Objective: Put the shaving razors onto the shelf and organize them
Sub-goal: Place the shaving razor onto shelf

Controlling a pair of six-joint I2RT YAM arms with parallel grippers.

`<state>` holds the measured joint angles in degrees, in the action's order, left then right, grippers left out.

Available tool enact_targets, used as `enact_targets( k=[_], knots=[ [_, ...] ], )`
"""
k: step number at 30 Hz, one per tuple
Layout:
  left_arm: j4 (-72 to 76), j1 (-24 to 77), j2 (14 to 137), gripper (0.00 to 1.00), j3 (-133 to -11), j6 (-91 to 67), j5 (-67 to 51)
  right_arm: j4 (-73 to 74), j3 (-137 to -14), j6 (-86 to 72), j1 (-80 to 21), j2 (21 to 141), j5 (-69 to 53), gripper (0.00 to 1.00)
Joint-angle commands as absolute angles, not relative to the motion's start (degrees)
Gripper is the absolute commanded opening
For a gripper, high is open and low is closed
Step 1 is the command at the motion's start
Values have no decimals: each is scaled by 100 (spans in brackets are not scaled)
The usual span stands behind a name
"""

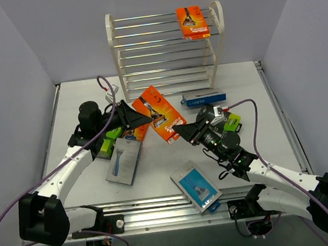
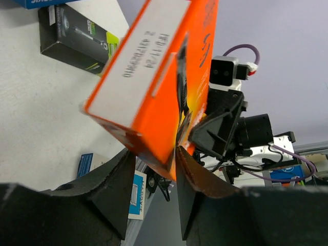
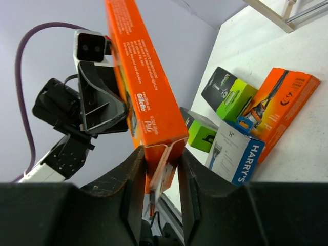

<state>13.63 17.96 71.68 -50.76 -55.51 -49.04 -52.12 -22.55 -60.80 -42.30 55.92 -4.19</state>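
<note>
At the middle of the bench (image 1: 174,160) I hold one orange razor card (image 1: 162,116) up off the surface with my right hand. The shelf (image 1: 113,43), the biggest thing here, stands at the bench's 12 o'clock edge. A second orange card (image 1: 193,22) lies on its top rods, toward the 1 o'clock corner. My left hand (image 1: 142,120) comes in from 9 o'clock and lets go of the side of the card that faces it, its fingers (image 2: 115,179) opening. My right hand (image 1: 181,132) comes in from 4 o'clock and pinches the opposite end, fingers (image 3: 134,184) tight on the folded edge. On the bench, a grey flat pack (image 1: 124,160) lies at 8 o'clock and a blue flat pack (image 1: 197,186) at 6 o'clock. A slim blue pack (image 1: 204,99) lies at 1 o'clock, just in front of the shelf. A third orange card (image 3: 279,105) lies flat at 9 o'clock, close by my left hand and beside a black-and-green box (image 1: 110,141). Another such box (image 1: 229,121) sits at 3 o'clock, just beside my right hand.
</note>
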Motion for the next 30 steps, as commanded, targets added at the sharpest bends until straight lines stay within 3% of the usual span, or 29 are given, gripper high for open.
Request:
enact_targets(
  k=[1,5,8,11,18,30],
  knots=[
    [1187,1802,7286,46,-5353,-5230,-4737,-5572,-2382,-6161,-4254,5344,-326,0],
    [1099,1758,7348,64,-5353,-5168,-4720,-5599,-2312,-6284,-4245,5256,-106,0],
    [1046,1705,7260,71,-5344,-5028,-4711,-5511,-2320,-6302,-4245,5212,-35,0],
    [862,1635,7164,73,-5370,-4913,-4658,-5441,-2285,-6302,-4245,5177,-26,0],
    [-1244,1012,6654,78,-5879,-4018,-4106,-4896,-2381,-6153,-4210,5054,562,0],
    [-1987,615,6082,83,-5872,-2901,-2945,-4623,-3971,-5915,-3674,6177,440,0]
  ],
)
